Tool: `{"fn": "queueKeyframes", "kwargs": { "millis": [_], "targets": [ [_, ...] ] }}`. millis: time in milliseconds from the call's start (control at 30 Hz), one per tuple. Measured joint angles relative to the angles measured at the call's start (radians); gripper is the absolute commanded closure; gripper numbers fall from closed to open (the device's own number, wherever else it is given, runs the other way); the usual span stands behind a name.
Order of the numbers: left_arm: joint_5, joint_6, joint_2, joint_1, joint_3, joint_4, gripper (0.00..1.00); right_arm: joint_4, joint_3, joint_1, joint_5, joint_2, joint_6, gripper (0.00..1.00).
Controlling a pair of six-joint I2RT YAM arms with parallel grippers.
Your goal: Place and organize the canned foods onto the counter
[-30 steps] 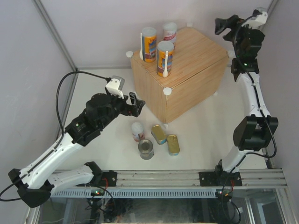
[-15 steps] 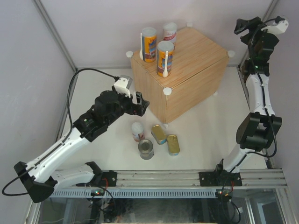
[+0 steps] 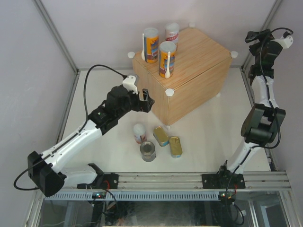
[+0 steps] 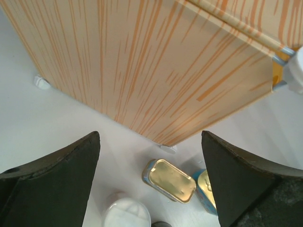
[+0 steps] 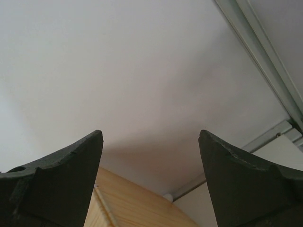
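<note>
- On the counter (image 3: 199, 61), three of the canned foods stood upright with their long axes vertical. The far orange-blue tube (image 3: 151, 46) was by the far-left corner, the near orange-blue tube (image 3: 167, 60) just beside it, and the far white-red tube (image 3: 172, 33) at the far edge.
- On the white table (image 3: 208, 127), by the counter's near corner, the near white-red tube (image 3: 139, 133) and the dark-blue can (image 3: 148, 151) also stood upright.
- The left gold tin (image 3: 161, 135) and the right gold tin (image 3: 175, 146) lay flat, long axes running roughly far to near — the left one slightly skewed.
- The left gripper (image 3: 145, 100) hung with its jaws wide apart and empty, facing the counter's left side wall. The four table items sat just near of it, none between the jaws.
- The right gripper (image 3: 252, 37) was raised at the far right, jaws spread and empty, well apart from every can.
- Pale walls enclosed the table — a metal rail (image 3: 189, 182) ran along its near edge.
</note>
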Motion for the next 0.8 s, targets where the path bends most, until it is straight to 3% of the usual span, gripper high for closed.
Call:
{"fn": "queueKeyframes", "kwargs": {
  "millis": [500, 800],
  "targets": [
    [0.07, -0.063, 0.089, 0.011, 0.0, 0.114, 0.1, -0.01, 0.021, -0.034, -0.054, 0.179, 0.162, 0.2],
    [0.089, -0.078, 0.09, 0.011, 0.0, 0.144, 0.1, -0.041, 0.188, -0.034, -0.176, 0.369, 0.27, 0.21]
  ]
}}
